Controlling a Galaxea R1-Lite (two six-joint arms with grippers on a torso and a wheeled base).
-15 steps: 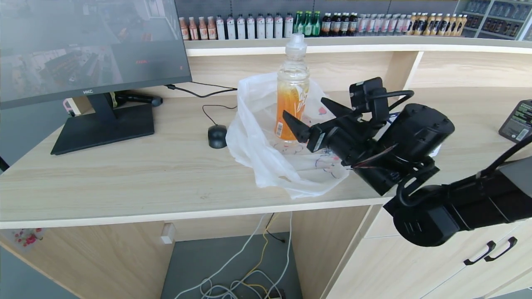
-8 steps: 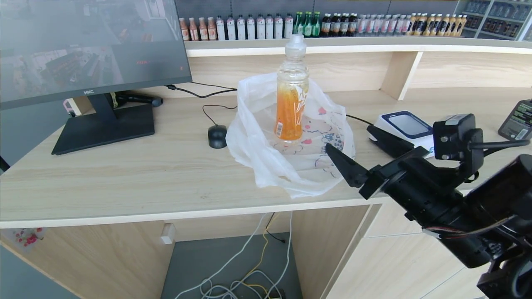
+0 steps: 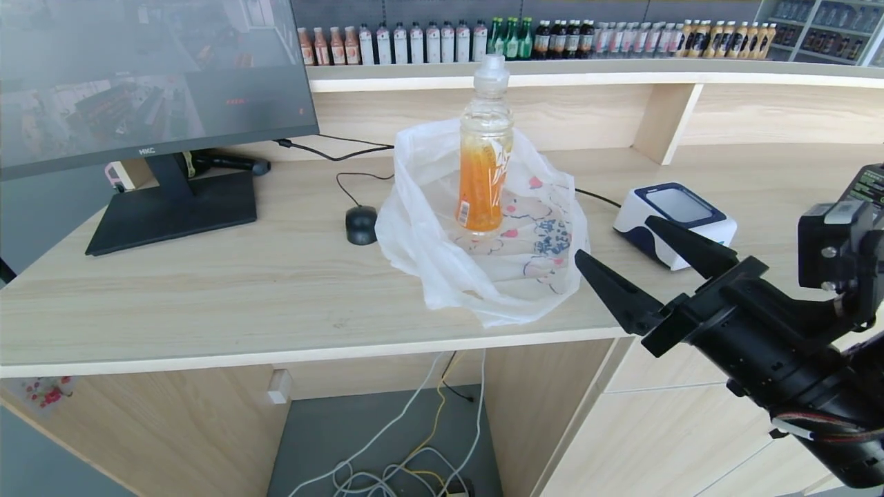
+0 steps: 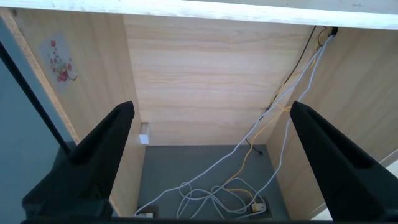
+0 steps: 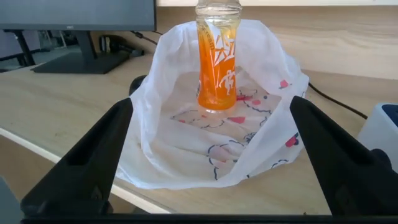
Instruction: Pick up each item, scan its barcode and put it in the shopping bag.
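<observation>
- Backed away from the bottle (image 3: 485, 172) since a second ago, the right gripper (image 3: 612, 235) hangs by the worktop's (image 3: 207, 297) front edge, fingers (image 3: 609, 291) spread and empty.
- The bottle stands upright in the shopping bag (image 3: 449, 276).
- In its wrist view the left gripper (image 4: 211, 107), fingers open, faces cables (image 4: 217, 186) under the worktop.
- A scanner (image 3: 673, 210) sits just beside the bag.

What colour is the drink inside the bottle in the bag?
Orange; the bottle shows best in the right wrist view.

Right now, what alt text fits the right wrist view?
An orange drink bottle stands upright inside an open white shopping bag on a wooden counter, seen past the open right claw. A black monitor stand sits farther back.
</observation>
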